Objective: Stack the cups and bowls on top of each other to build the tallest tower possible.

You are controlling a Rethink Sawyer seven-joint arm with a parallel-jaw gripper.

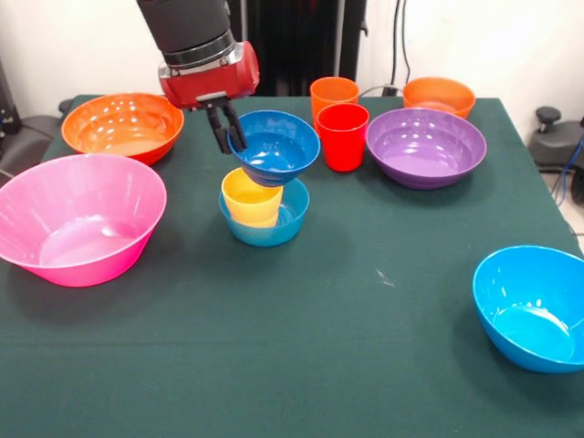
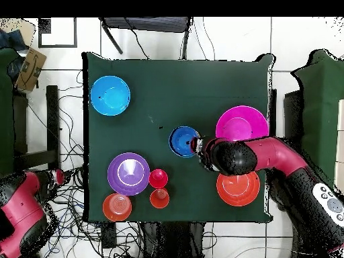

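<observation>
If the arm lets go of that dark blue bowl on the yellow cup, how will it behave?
The dark blue bowl looks apt to tip: it sits tilted, far wider than the yellow cup below. Glossy plastic suggests it is light and slippery. The gripper pinches only its rim.

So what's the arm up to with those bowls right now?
The gripper is shut on the rim of a small blue bowl and holds it just above the yellow cup, which stands inside another small blue bowl. The other pieces sit apart on the table: pink bowl, large orange bowl, purple bowl, bright blue bowl, red cup and orange cup.
</observation>
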